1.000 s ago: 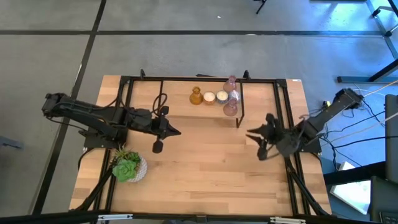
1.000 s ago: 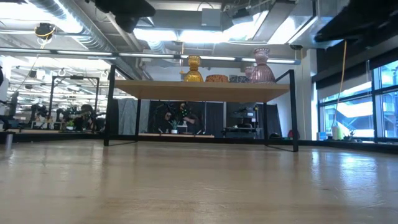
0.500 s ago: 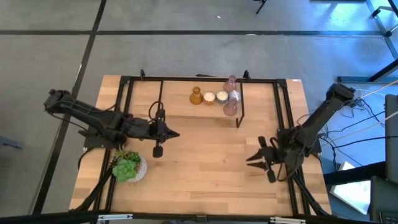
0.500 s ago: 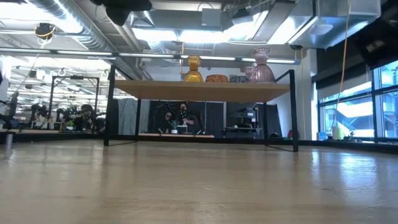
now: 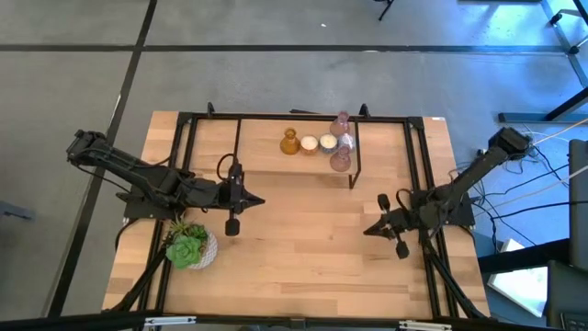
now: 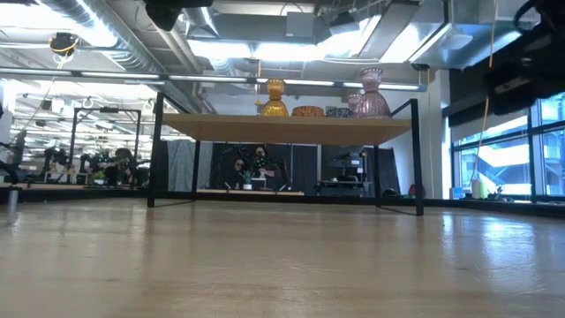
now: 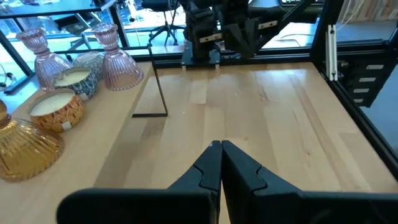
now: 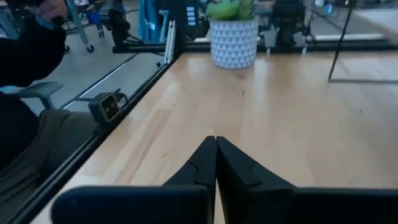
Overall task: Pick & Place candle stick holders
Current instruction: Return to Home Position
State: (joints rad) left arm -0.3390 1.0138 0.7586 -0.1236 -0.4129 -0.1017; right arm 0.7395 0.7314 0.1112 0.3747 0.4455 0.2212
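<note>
Your left gripper (image 5: 258, 199) sat closed and empty at centre left, your right gripper (image 5: 369, 230) likewise shut tight on nothing at centre right; the candle holders (image 5: 317, 143) stood clustered on the shelf (image 5: 262, 152), upper centre.

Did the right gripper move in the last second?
Yes. The right gripper has pulled back from the black metal shelf frame, toward the high view's bottom edge.

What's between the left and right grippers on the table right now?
Only bare tabletop, per the high view. The left gripper and right gripper point toward each other, fingers shut; the candle stick holders sit off that line, on the shelf.
</note>
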